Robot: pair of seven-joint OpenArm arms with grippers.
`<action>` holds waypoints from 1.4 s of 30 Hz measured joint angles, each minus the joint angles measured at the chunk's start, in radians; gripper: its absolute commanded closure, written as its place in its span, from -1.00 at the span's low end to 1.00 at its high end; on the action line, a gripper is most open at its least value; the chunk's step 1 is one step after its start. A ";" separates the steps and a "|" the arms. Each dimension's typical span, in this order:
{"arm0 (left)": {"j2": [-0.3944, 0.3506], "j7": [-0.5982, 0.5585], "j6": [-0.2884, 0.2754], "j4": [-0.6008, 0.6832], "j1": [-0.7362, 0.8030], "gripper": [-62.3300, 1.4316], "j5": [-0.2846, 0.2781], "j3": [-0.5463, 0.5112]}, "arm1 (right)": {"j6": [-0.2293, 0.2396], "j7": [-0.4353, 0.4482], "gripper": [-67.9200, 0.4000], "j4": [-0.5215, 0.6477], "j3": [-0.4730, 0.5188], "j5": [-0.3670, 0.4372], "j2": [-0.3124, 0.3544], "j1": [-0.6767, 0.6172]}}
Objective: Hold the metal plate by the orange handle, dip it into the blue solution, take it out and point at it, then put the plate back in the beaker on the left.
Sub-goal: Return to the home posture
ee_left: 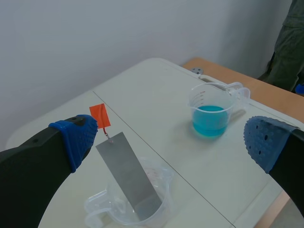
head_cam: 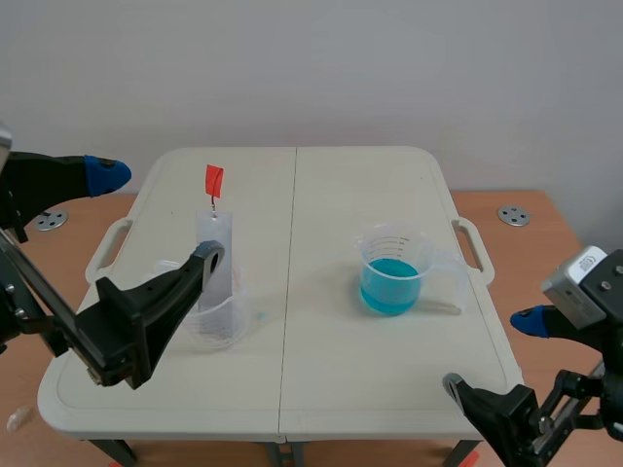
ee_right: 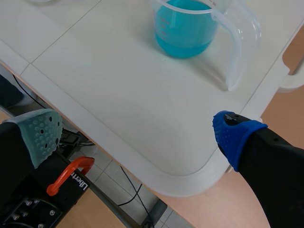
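Scene view, from the left: the left tool is spread wide, still short of the metal plate, which leans in the clear beaker with its orange handle on top. One finger seems to brush the plate, but does not reach it. Best play: centre on the handle, pinch only that, lift straight up. Further right stands the blue solution; the right tool gapes wide at the desk edge.
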 measured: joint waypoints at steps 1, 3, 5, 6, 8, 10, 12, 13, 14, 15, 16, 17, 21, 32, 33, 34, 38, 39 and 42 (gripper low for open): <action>0.000 0.000 0.000 -0.002 0.000 -1.00 0.000 0.002 | 0.000 0.002 -0.95 0.000 0.006 0.000 0.000 0.000; 0.000 -0.001 0.000 -0.018 0.000 -1.00 0.000 0.008 | 0.000 0.011 -0.95 0.000 0.015 0.000 0.000 0.000; 0.000 -0.006 0.001 -0.051 0.000 -1.00 0.001 0.016 | 0.000 0.011 -0.95 0.000 0.021 0.000 0.000 0.000; 0.000 -0.012 0.002 -0.071 0.000 -1.00 0.006 0.023 | 0.000 0.011 -0.95 0.000 0.023 0.000 0.000 0.000; 0.000 -0.025 0.003 -0.109 0.000 -1.00 0.030 0.039 | 0.000 0.011 -0.95 0.000 0.024 0.000 0.000 0.000; 0.000 -0.044 0.002 -0.141 0.000 -1.00 0.034 0.058 | 0.000 0.011 -0.95 0.000 0.024 0.000 0.000 0.000; 0.000 -0.053 0.001 -0.159 0.000 -1.00 0.034 0.068 | 0.000 0.011 -0.95 0.000 0.024 0.000 0.000 0.000; 0.000 -0.053 0.001 -0.163 0.000 -1.00 0.034 0.068 | 0.000 0.012 -0.95 0.000 0.024 0.000 -0.002 0.000; 0.000 -0.056 0.002 -0.166 0.000 -1.00 0.034 0.068 | 0.000 0.013 -0.95 0.000 0.024 0.000 -0.004 0.000; 0.000 -0.060 0.002 -0.167 0.000 -1.00 0.034 0.068 | 0.000 0.016 -0.95 0.000 0.024 0.000 -0.007 0.000; 0.000 -0.060 0.002 -0.167 0.000 -1.00 0.034 0.068 | 0.000 0.016 -0.95 0.000 0.024 0.000 -0.011 0.000; 0.000 -0.060 0.002 -0.167 0.000 -1.00 0.034 0.068 | 0.000 0.017 -0.95 0.000 0.024 0.000 -0.014 0.000; 0.000 -0.060 0.002 -0.167 0.000 -1.00 0.034 0.068 | 0.000 0.018 -0.95 0.000 0.024 -0.004 -0.017 0.000; 0.000 -0.060 0.002 -0.168 0.000 -1.00 0.034 0.068 | 0.015 0.045 -0.95 0.072 0.024 -0.004 -0.017 -0.002; 0.000 -0.061 0.002 -0.171 0.000 -1.00 0.034 0.068 | 0.015 0.045 -0.95 0.096 0.024 -0.004 -0.017 -0.002; 0.000 -0.061 0.002 -0.175 0.000 -1.00 0.033 0.068 | 0.015 0.045 -0.95 0.120 0.024 -0.004 -0.017 -0.002; 0.000 -0.061 0.002 -0.179 0.000 -1.00 0.033 0.068 | 0.015 0.046 -0.95 0.190 0.024 -0.003 -0.017 -0.002; 0.000 -0.061 0.002 -0.179 0.000 -1.00 0.033 0.068 | 0.015 0.047 -0.95 0.195 0.024 -0.001 -0.017 -0.002; 0.000 -0.061 0.002 -0.179 0.000 -1.00 0.033 0.068 | 0.015 0.049 -0.95 0.196 0.024 0.000 -0.017 -0.002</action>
